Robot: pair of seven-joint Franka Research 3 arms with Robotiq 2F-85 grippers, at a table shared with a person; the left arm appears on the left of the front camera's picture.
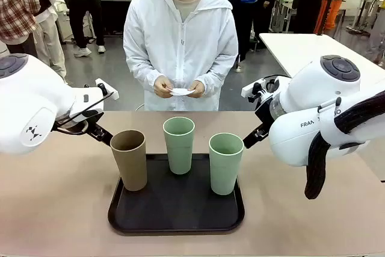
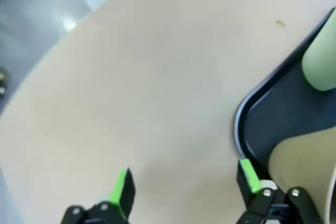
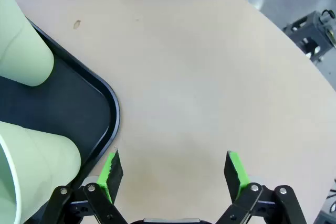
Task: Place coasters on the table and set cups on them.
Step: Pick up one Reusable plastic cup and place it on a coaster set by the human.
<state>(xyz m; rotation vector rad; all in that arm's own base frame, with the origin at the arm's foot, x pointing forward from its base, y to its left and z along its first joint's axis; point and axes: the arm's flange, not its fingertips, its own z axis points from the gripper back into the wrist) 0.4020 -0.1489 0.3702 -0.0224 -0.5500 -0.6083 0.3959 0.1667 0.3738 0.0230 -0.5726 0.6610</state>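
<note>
Beige table (image 1: pixel 54 209) runs under everything, with a busy lab floor beyond its far edge. At my left, the left gripper (image 2: pixel 185 179) hangs over bare tabletop just outside the black tray's (image 1: pixel 174 224) left edge, jaws spread wide and holding nothing. Next comes the tan cup (image 1: pixel 129 159), upright just inside that left edge, then the middle green cup (image 1: pixel 179 144) toward the tray's far edge, then the right green cup (image 1: pixel 225 162) near its right edge; all three stand apart. Beyond the table's far edge, the person's hands (image 1: pixel 161 86) hold the white coasters (image 1: pixel 181 92); none lies on the table yet. At my right, the right gripper (image 3: pixel 173 167) hovers over bare table just off the tray's right edge, fully spread and empty too. I judge the step in hand is laying coasters, so I would hold both arms back until the doilies lie flat. Then I would take each cup low on its taper, square between the pads, lift it straight over the rim and lower it centred, so the thin paper doesn't skid.
</note>
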